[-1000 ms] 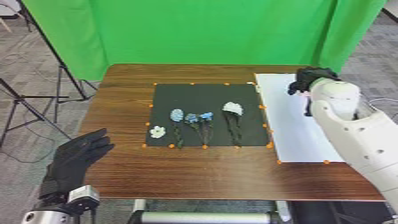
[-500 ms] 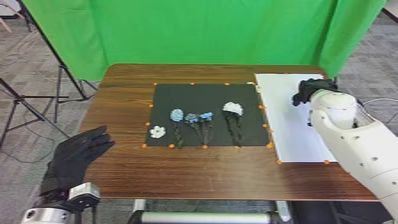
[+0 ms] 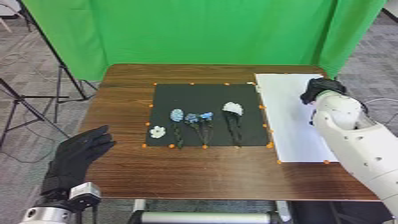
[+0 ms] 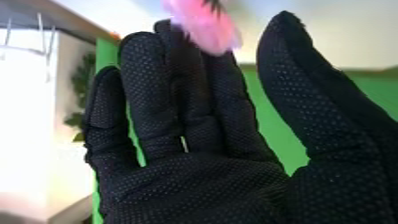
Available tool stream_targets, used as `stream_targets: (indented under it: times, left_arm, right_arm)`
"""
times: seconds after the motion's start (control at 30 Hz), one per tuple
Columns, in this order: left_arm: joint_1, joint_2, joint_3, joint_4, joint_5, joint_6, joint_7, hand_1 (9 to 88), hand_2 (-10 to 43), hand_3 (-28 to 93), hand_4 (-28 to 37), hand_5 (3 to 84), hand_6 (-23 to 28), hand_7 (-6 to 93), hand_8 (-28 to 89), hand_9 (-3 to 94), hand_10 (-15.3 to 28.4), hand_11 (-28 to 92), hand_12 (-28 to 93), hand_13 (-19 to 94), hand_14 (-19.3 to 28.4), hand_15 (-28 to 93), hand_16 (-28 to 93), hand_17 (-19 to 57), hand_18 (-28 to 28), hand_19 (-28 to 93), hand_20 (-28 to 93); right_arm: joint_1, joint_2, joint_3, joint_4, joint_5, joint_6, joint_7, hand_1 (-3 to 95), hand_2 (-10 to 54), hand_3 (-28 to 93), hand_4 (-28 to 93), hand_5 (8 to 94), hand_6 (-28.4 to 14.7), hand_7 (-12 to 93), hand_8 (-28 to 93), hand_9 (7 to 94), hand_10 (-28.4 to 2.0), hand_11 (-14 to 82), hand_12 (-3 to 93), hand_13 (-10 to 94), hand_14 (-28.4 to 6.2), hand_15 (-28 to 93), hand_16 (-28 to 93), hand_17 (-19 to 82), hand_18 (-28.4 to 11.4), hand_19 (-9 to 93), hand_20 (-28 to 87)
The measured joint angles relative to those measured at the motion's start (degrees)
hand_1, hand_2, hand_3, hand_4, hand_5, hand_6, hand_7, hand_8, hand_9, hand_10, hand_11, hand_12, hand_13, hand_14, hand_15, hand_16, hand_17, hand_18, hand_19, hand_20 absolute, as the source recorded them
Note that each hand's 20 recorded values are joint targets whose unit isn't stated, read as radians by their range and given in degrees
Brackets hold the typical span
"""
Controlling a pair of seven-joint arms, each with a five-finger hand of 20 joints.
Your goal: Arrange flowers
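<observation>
My right hand (image 3: 322, 88) is over the far right part of the white sheet (image 3: 289, 130), with a dark stem-like piece beside its wrist. In the right wrist view the right hand (image 4: 191, 182) is open, fingers straight and thumb apart; a pink flower (image 4: 206, 25) is at its fingertips. On the black mat (image 3: 200, 92) lie a pale blue flower (image 3: 177, 115), smaller blue flowers (image 3: 191, 118), a white flower (image 3: 233, 107) with dark stems and a small white bloom (image 3: 157, 132). My left hand (image 3: 75, 157) is open beyond the table's near left side.
Orange dots mark the borders of mat and sheet on the brown table (image 3: 187, 175). A green curtain (image 3: 213, 35) hangs behind the table, and black stand legs (image 3: 60, 75) rise on the left.
My right hand has shifted a little toward the table's near side and slightly right, over the white sheet. The left hand and the flowers on the mat have stayed in place.
</observation>
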Motion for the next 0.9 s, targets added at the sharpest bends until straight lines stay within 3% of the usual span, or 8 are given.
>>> stream_targets:
  times: [0.1, 0.23, 0.33, 0.57, 0.9]
  left_arm:
    - [-0.08, 0.0, 0.04, 0.01, 0.0, -0.01, 0.03, 27.5, 5.5, 83, -12.8, 46.4, 14.1, 14.9, -9, 39.2, 22.4, 37, 9, 29, 28.4, 61, -13, -9.7, 21.2, 56, 12]
    - [-0.1, -0.03, 0.04, 0.01, 0.01, -0.04, 0.07, 27.5, 5.5, 83, -12.8, 46.4, 14.1, 14.8, -9, 39.2, 22.3, 37, 9, 29, 28.4, 61, -13, -9.7, 21.2, 56, 12]
    - [-0.1, -0.13, 0.01, 0.01, 0.02, -0.05, 0.07, 27.5, 5.5, 83, -12.7, 46.4, 14.1, 14.7, -9, 39.2, 22.4, 37, 9, 29, 28.4, 61, -13, -9.7, 21.2, 56, 12]
    - [-0.1, -0.29, 0.02, 0.01, 0.02, -0.06, 0.06, 27.5, 5.6, 83, -12.6, 46.4, 14.1, 14.7, -9, 39.1, 22.3, 37, 9, 29, 28.4, 61, -13, -9.7, 21.2, 56, 12]
    - [0.25, -0.47, -0.08, -0.01, 0.03, -0.05, 0.05, 27.6, 5.6, 83, -12.7, 46.4, 14.1, 14.8, -9, 39.3, 22.4, 37, 9, 29, 28.4, 61, -13, -9.7, 21.2, 56, 12]
  right_arm:
    - [-0.02, -0.01, -0.26, 0.37, -0.44, 0.36, 0.52, 44.9, -9.1, 82, -28, 57.9, -0.2, 24, -16, 67.2, -9.0, 24.0, 19.5, 54, -7.7, 71, 28, 21, -22.5, 81, 42]
    - [-0.41, -0.02, -0.07, 0.54, -1.54, -1.04, 1.22, 45.7, -9.5, 81, -28, 60.1, 0.2, 25, -16, 70.4, -8.1, 21.4, 22.7, 56, -7.3, 70, 29, 22, -22.5, 82, 41]
    - [-1.04, -0.02, 0.37, 0.53, -2.03, -1.53, 1.68, 47.2, -9.5, 79, -28, 62.7, 0.6, 28, -7, 75.3, -7.5, 17.2, 27.3, 58, -6.4, 69, 30, 23, -22.2, 82, 41]
    - [-1.58, -0.05, 0.32, 0.44, -3.1, -0.61, 1.84, 53.2, -9.5, 75, -28, 73.0, 2.9, 35, -4, 88.5, -5.4, 12.2, 37.3, 66, -3.4, 66, 34, 26, -21.7, 83, 41]
    - [-2.26, 1.13, -2.35, -1.01, -4.0, 4.64, 1.67, 55.1, -9.5, 75, -28, 77.5, 2.4, 32, -3, 91.2, -5.4, 12.2, 38.0, 69, -2.3, 64, 35, 27, -22.0, 84, 41]
